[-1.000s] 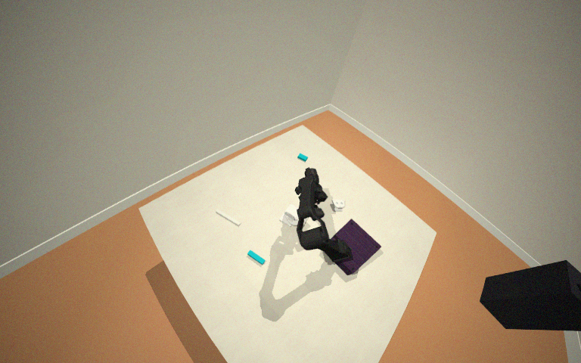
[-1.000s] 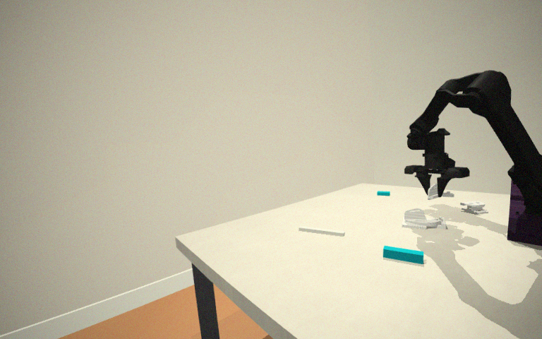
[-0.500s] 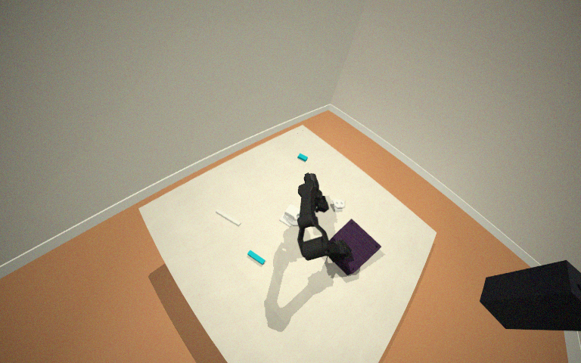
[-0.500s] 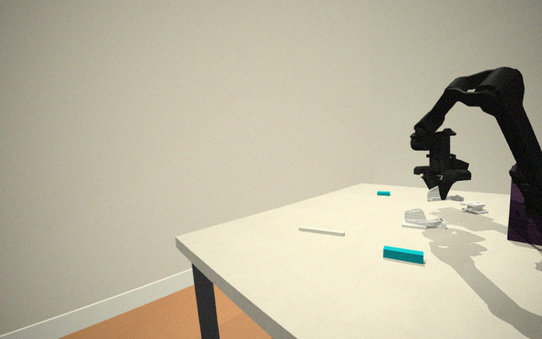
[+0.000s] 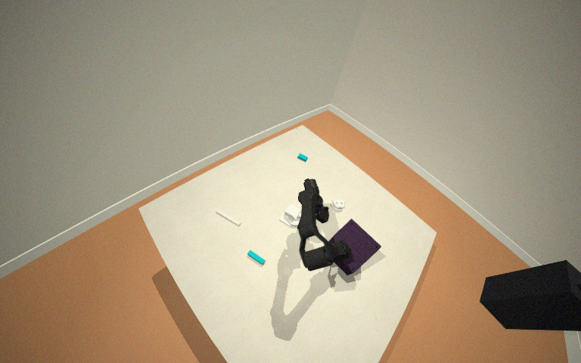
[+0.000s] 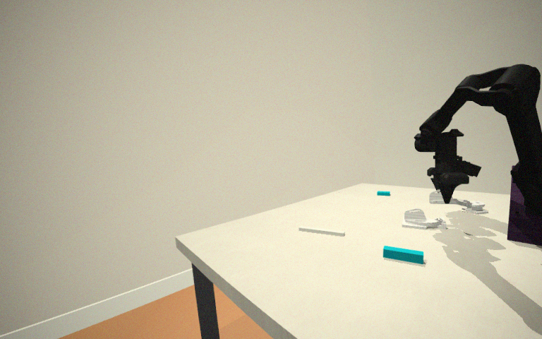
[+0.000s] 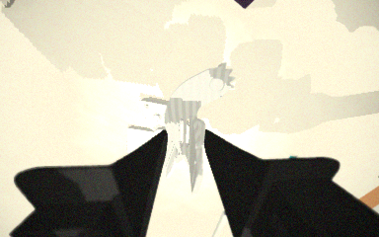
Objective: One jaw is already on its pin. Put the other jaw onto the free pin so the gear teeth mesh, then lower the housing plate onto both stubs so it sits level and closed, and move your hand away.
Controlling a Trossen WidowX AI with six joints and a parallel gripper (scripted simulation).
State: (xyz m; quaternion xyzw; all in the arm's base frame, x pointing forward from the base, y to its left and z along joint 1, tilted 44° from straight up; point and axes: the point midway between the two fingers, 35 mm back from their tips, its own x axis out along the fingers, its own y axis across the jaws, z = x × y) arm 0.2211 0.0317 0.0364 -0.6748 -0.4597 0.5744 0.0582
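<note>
Starting with the room: plain wall (image 5: 171, 85) (image 6: 159, 119) behind, orange floor (image 5: 85, 277) (image 6: 140, 307) (image 7: 370, 197) around a pale table (image 5: 192, 205) (image 6: 279, 271) (image 7: 49, 99). My pincer (image 5: 312, 197) (image 6: 446, 200) (image 7: 185, 133) is clamped on the loose jaw (image 6: 437, 197) (image 7: 197, 91), just above the tabletop as far as I can judge. The white base (image 5: 291, 212) (image 6: 416, 217) is what matters: just left of my pincer from overhead, lower left of it in the exterior frame. So I'd guess I need to go that way before lowering. In the wrist frame the loose jaw's long axis runs up and right, toothed end farthest. Can't make out the free pin, tbh. Housing plate (image 5: 338, 204) (image 6: 475, 207) sits apart, right of my pincer in both outside shots.
</note>
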